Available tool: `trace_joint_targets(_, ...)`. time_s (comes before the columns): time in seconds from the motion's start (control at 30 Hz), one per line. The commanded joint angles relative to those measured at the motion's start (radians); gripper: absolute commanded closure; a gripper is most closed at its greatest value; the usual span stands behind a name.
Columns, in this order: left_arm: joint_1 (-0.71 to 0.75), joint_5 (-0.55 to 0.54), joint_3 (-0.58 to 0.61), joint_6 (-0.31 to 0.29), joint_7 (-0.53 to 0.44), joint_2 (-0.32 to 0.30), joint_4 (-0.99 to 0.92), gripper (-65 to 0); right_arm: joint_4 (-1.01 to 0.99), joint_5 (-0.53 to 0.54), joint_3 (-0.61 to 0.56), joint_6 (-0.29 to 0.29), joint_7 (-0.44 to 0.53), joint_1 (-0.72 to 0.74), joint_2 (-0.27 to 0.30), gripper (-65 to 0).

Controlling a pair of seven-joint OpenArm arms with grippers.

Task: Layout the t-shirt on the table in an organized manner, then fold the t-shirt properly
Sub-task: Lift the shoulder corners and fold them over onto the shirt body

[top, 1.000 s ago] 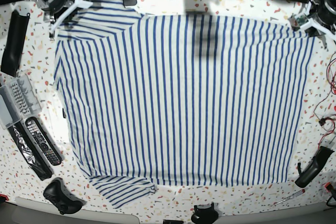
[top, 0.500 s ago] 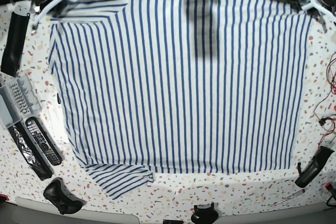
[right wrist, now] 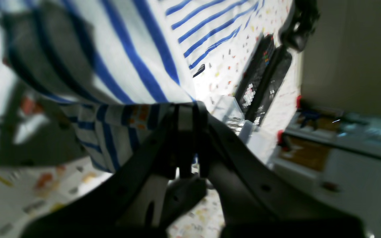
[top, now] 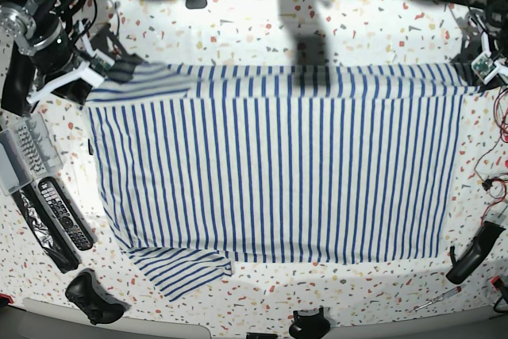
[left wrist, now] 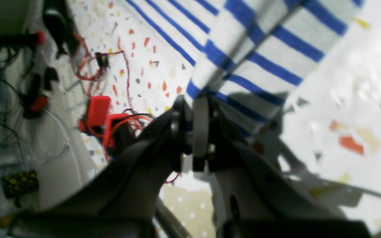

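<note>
My left gripper (left wrist: 190, 129) is clenched on an edge of the t-shirt (top: 274, 164); in the left wrist view the 2 black fingers (left wrist: 201, 132) sit pressed together with striped cloth pinched between them. In the base view that gripper (top: 479, 69) is at the shirt's far corner on that view's right. My right gripper (right wrist: 185, 122) is likewise clamped on cloth: a bunched fold of striped fabric runs straight into the closed jaws. In the base view it (top: 109, 69) holds the opposite far corner, on that view's left.

The t-shirt spans between my 2 grippers, its far edge stretched in a fairly straight line, the body lying flat on the table (top: 254, 13). 1 sleeve pokes out at the near left corner.

Beside the shirt on the base view's left: a remote control, a glossy black wrapped thing and a grey case (top: 17, 151). Red wires (top: 492, 172) lie at the right edge.
</note>
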Motion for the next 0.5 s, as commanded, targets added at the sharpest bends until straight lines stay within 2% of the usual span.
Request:
trace_joint_targets(0.0, -0.016, -0.014, -0.010, 0.020, -0.023, -0.015, -0.011, 0.0, 0.007, 0.003, 0.011, -0.018, 0.006, 0.014, 0.018, 0.0)
trace_joint_targets(0.2, -0.098, -0.051, -0.010, 0.020, -0.050, 0.002, -0.082, 0.0, -0.022, 0.014, -0.002, -0.018, 0.019, 0.088, 0.007, 0.0)
trace_joint_targets(0.47, -0.197, -0.092, -0.010, 0.018, -0.049, 0.031, -0.100, 0.0, -0.133, 0.082, -0.049, -0.018, 0.019, 0.187, 0.007, 0.0)
